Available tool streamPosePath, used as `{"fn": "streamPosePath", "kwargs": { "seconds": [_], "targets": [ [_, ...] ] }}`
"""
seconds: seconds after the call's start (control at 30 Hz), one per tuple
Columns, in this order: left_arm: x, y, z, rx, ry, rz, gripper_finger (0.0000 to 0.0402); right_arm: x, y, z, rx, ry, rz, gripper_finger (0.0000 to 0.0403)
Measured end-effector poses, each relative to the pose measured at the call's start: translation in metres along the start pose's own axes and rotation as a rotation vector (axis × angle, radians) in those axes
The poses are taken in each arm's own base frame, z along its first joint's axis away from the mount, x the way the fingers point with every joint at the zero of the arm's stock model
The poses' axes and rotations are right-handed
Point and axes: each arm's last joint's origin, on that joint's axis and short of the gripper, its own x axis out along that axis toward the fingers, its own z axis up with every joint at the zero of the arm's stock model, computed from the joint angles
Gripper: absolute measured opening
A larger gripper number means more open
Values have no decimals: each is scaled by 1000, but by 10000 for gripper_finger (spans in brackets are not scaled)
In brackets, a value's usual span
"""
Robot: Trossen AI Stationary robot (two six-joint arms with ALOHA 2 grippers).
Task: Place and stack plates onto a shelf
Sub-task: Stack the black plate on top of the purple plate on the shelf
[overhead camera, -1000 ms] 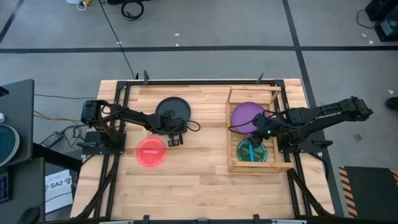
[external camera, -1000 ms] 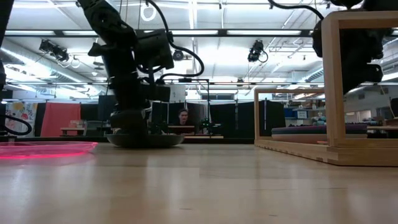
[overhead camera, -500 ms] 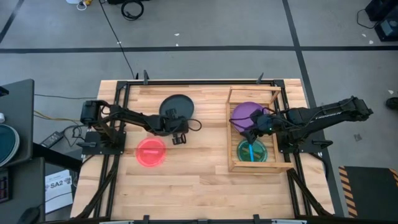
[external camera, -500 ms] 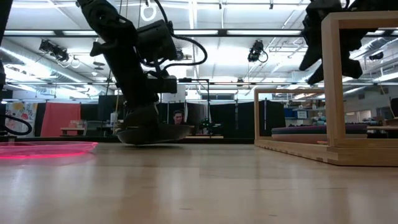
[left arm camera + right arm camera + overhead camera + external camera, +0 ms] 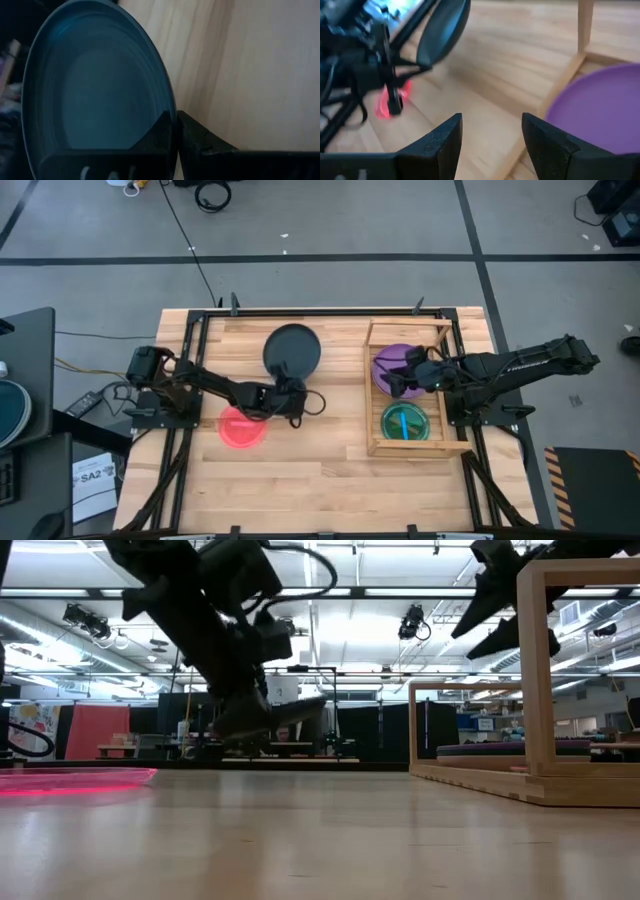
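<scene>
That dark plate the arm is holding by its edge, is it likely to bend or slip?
Probably stiff: the dark teal plate keeps its round shape though the left tool pinches only its rim. It looks light, held off the table. The smooth rim might slip.

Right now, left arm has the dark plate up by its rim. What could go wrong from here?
1. The left hand pinches only the rim of the teal plate, which hangs tilted off the table; it could slip or swing loose.
2. The right hand hovers open over the purple plate in the shelf, so the arms could meet there.
3. The shelf's raised rails may catch the plate's edge on entry.
</scene>
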Motion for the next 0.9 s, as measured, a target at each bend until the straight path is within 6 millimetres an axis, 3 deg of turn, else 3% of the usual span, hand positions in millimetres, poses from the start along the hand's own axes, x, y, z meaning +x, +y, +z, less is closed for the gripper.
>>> {"fn": "streamPosePath", "kwargs": {
  "seconds": [0.33,0.7,0.9],
  "targets": [
    [-28,-19,16,209,-157,118,16,10,17,7,77,-128,77,210],
    [-39,-26,23,339,-223,129,16,53,52,2,31,-252,221,210],
    [-39,-26,23,341,-223,129,16,78,56,-1,51,-292,228,210]
  ]
}}
